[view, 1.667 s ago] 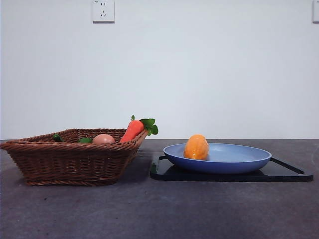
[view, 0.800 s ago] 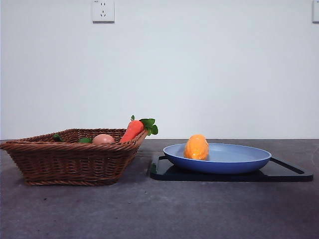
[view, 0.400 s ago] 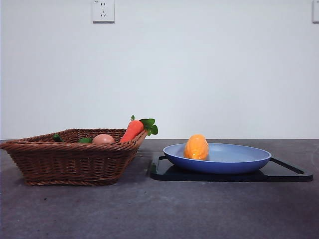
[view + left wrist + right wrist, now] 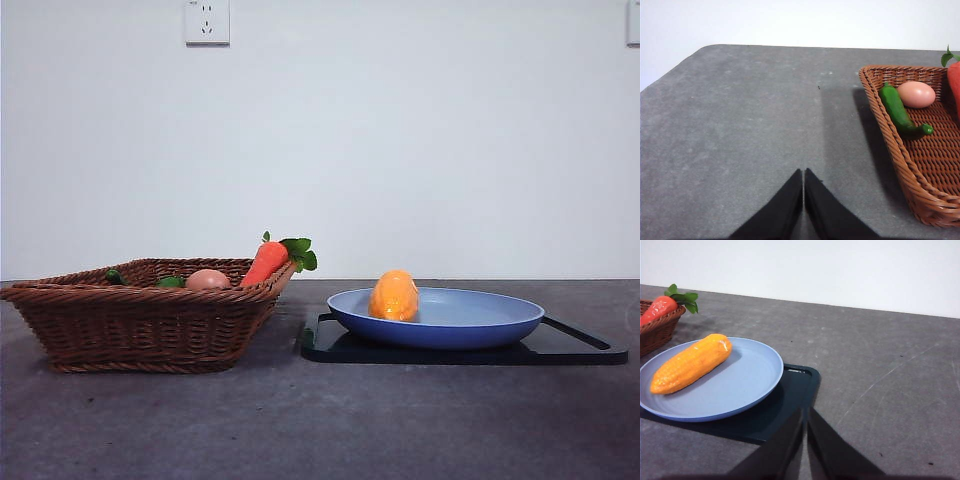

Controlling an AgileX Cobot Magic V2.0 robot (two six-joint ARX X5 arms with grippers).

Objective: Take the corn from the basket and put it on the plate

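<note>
I read the grey worktop [image 4: 320, 420] first: it carries everything, with the wicker basket [image 4: 140, 325] on one side and a flat black tray [image 4: 575, 345] beside it, the two close but apart. On the tray sits the blue plate [image 4: 480, 325], and the corn [image 4: 394, 296] already lies on the plate, off toward the edge nearest the basket, so I judge the task's placement done and only a retreat or hold left to command. In the basket I see a carrot [image 4: 265, 262] leaning on the rim with its leaves over the edge, a pinkish egg [image 4: 916, 94] and a green pepper [image 4: 900, 112]. From the right wrist view the corn [image 4: 691, 363] lies ahead of my right pincer [image 4: 806, 412] and off toward the basket side, its long axis running slantwise across the plate [image 4: 747, 382], resting free with nothing touching it; the right pincer hangs back short of the tray with its jaws pressed together and empty. My left pincer [image 4: 803, 175] is likewise pressed together and empty, over bare worktop just beside the basket [image 4: 890, 145]. The right arm is the nearer to the corn; if I had to regrip, I would approach across the cob's narrow width.
</note>
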